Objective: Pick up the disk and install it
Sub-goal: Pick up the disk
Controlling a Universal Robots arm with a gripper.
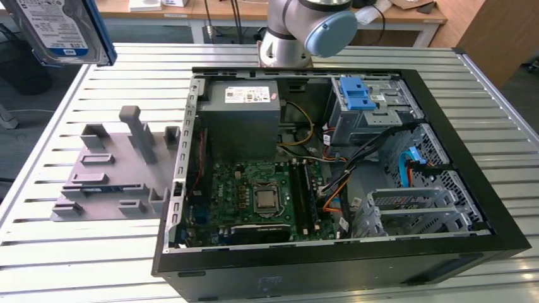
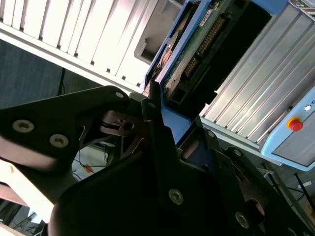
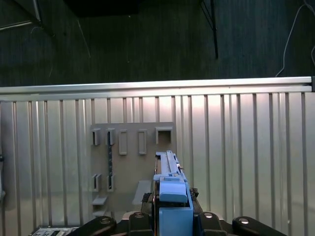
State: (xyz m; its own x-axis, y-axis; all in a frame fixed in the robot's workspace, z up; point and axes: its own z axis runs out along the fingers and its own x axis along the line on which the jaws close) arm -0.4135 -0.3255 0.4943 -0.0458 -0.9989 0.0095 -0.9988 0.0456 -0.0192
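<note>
Jaws clamp flat silver disk [image 1: 63, 28], blue-edged.

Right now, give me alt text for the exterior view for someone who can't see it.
The disk hangs in the air at the exterior view's top left, above a slatted metal table. An open computer case lies on the table, a grey fixture beside it.

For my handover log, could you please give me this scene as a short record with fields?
gripper: shut on the disk
disk: held in the air, clear of the slatted table, outside the computer case
grey fixture: on the slatted table, at the exterior view's left of the computer case
computer case: open, lying on the slatted table
drive cage: inside the computer case, blue latch on top
</note>
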